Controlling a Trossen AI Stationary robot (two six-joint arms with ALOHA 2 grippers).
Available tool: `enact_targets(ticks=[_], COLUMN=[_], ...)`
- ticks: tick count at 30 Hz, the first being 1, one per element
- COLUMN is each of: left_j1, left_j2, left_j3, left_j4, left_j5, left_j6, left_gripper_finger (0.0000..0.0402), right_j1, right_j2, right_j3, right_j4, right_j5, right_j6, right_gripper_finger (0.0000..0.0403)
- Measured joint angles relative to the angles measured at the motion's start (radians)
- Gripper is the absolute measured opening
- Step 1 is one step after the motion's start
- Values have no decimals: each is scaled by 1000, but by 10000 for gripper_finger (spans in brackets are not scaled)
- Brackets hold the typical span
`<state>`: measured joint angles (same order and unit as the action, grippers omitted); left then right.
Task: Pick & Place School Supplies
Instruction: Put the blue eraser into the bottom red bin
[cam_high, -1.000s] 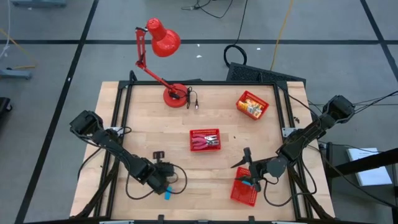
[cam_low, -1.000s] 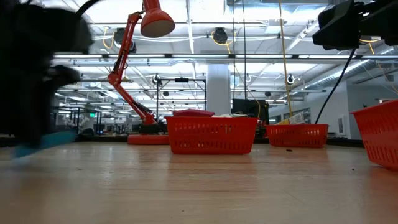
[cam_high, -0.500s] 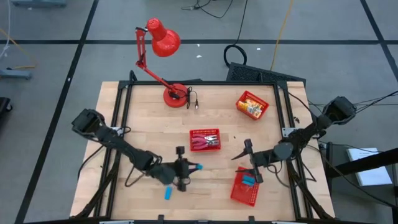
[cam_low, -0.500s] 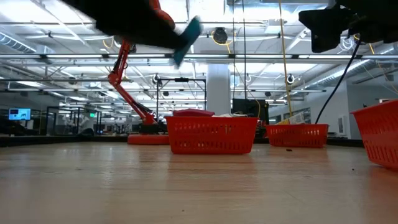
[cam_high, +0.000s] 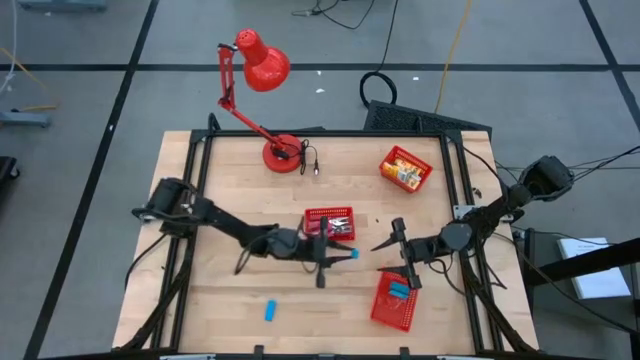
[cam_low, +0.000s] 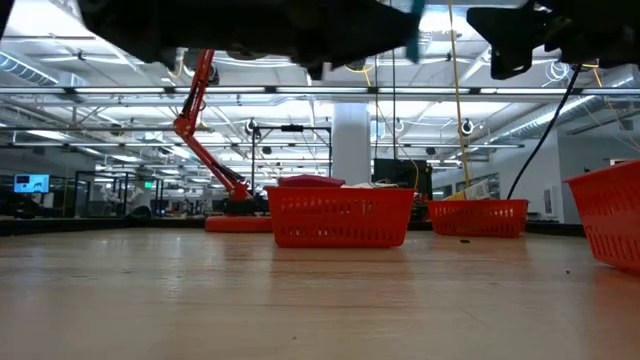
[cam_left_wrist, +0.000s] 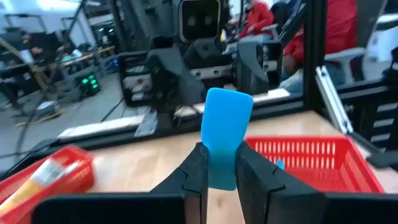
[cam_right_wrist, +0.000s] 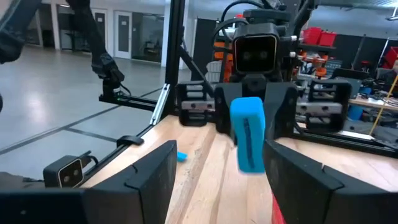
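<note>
My left gripper (cam_high: 345, 254) had swung from the counter's front edge toward its middle, clamping a small blue rectangular block (cam_left_wrist: 224, 144), so delivery looked near.

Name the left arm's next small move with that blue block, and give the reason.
Probably carry on toward the right gripper for a handover: the left gripper holds the blue block out in the air, and the right one faces it, open and empty, near the basket.

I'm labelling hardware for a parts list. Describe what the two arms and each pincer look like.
Both arms are dark, slender and jointed, with black cables looping along them. The left pincer has two flat black fingers. The right pincer has broad, angular dark fingers. From the right wrist view, the left arm's wrist shows a boxy black camera housing above its fingers. No markings can be made out.
</note>
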<state>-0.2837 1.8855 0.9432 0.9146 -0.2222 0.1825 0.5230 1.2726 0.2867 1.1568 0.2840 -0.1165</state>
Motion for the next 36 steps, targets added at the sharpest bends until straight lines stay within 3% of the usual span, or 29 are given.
enact_targets(ticks=[5,12,17,22,28,36], left_j1=[39,60,61,63,67,66], left_j2=[95,163,173,173,173,173], left_j3=[124,270,295,295,295,295], left_j4=[-7,-154,-168,-165,-166,-182], left_j5=[81,128,144,144,145,148], left_j6=[-1,5,18,18,11,8], left_gripper_finger=[53,53,53,53,53,49], right_j1=[-19,-24,-24,-24,-24,-10], right_j2=[7,20,20,20,20,20], right_j3=[0,0,0,0,0,1], right_j4=[5,16,21,23,21,10], right_j5=[0,-1,0,4,3,5], right_j6=[12,22,26,20,-4,-29], right_gripper_finger=[226,226,215,168,55,52])
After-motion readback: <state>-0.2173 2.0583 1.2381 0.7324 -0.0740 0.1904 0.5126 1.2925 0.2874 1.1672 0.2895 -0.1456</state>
